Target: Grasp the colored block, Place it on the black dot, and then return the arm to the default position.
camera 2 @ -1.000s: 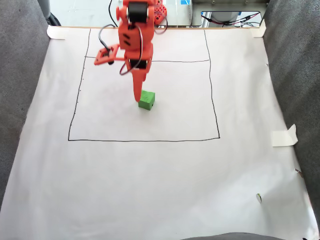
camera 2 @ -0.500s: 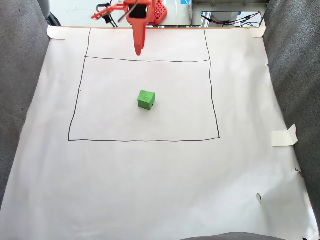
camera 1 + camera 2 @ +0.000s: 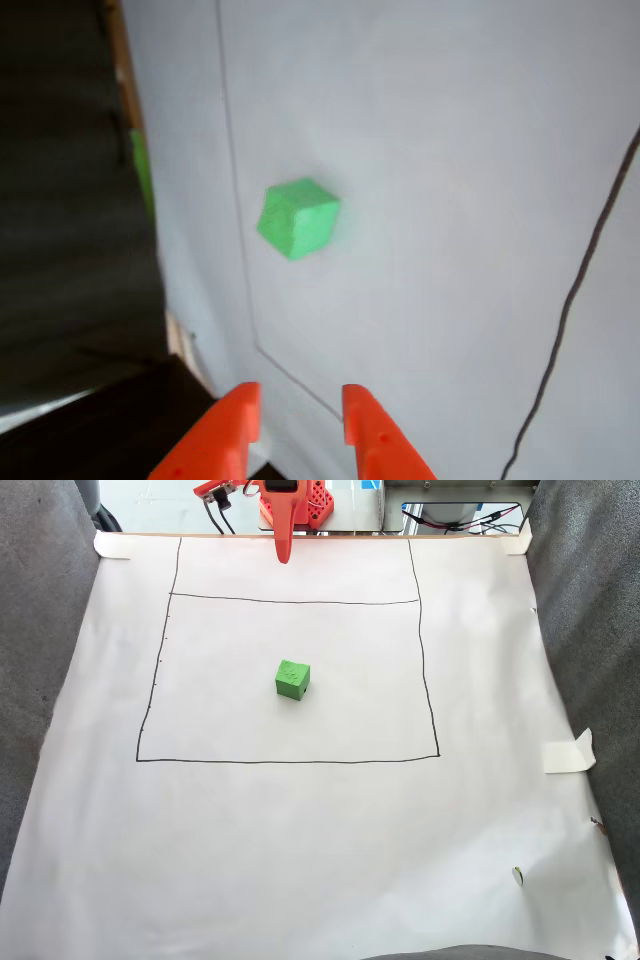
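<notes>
White paper [image 3: 300, 840] with a drawn square, grey fabric [image 3: 45, 630] either side

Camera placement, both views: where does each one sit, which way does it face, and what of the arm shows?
Other view: rides behind the gripper, looking past its two parted orange fingers onto the paper sheet and green block.
Fixed view: high at the near edge, looking down and toward the arm at the far edge.
Shared: the green block, the sheet and its drawn lines.

A block [image 3: 292, 679] sat on paper [image 3: 300, 830] inside a drawn square [image 3: 290, 761]; the gripper [image 3: 283, 556] hung well behind it, near the paper's far edge
</notes>
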`<action>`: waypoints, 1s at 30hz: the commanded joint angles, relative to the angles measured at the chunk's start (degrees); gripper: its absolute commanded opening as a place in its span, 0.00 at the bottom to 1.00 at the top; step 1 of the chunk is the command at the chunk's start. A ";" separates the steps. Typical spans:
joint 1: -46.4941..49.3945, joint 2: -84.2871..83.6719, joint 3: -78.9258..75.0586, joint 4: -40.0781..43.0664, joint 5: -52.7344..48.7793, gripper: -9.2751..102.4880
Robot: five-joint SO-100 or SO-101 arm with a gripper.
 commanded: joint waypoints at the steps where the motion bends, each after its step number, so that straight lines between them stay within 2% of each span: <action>1: 0.00 6.77 3.69 1.85 -0.35 0.15; 4: 0.00 12.74 7.82 2.81 -1.76 0.15; 9: 1.05 13.27 9.76 1.23 -2.99 0.10; 16: 1.41 13.27 18.11 -8.96 -5.89 0.08; 30: 0.26 13.27 18.11 -0.62 -8.79 0.08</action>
